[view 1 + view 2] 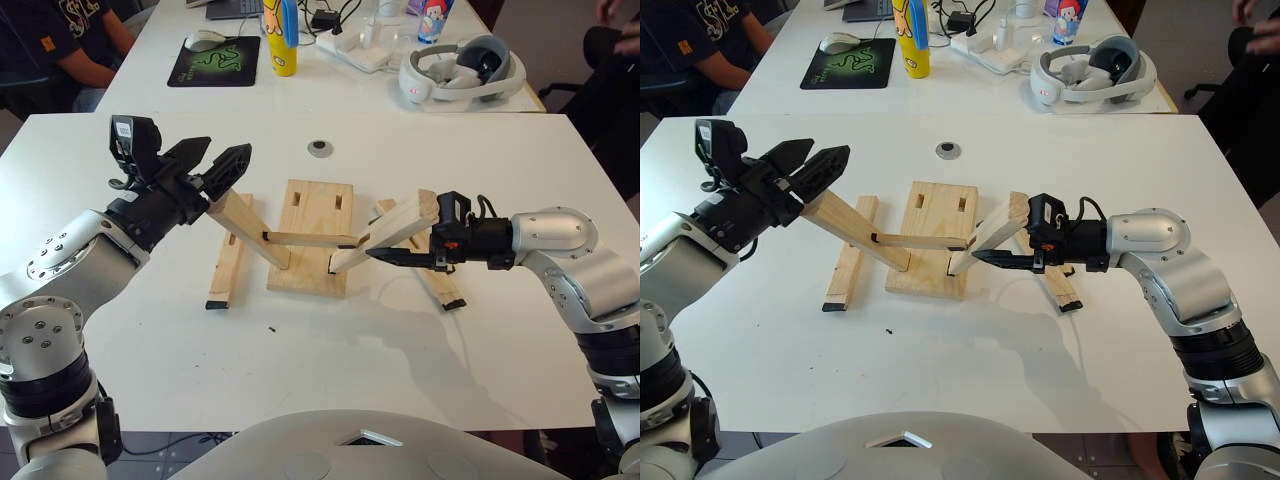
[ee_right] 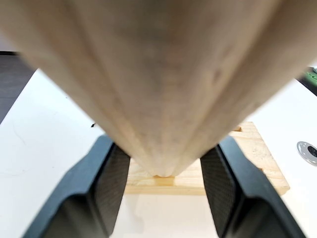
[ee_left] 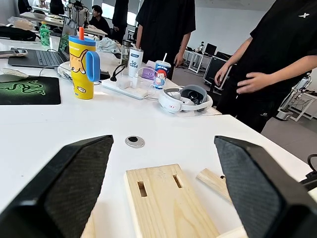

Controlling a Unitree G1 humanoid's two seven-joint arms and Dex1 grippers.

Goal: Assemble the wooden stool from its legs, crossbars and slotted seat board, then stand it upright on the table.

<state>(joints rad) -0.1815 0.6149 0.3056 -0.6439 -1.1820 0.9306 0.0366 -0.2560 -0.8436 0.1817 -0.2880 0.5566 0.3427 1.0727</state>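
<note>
right claw (image 1: 375,253): clamped on the right leg (image 1: 405,225), pads tight on both faces. I hold it tilted, low end at the seat board (image 1: 320,200).
left claw (image 1: 226,152): fingers spread wide, empty, beside the top end of the left leg (image 1: 250,230). The leg slants down to the board.
crossbar (image 1: 310,239): bridges the two legs, above the board lying flat on the surface (image 1: 300,350).
risk: joints look half-seated to me. If I spread or twist the legs unevenly, the crossbar pops out or jams.
risk 2: the left claw has no grip on its leg, so the leg could pivot.
around: left spare leg (image 1: 228,265) lies flat beside the board. Right spare leg (image 1: 447,292) sits under my right arm and crowds that claw's path.
far: grommet (image 1: 319,148) and headset (image 1: 460,68), well apart.
</note>
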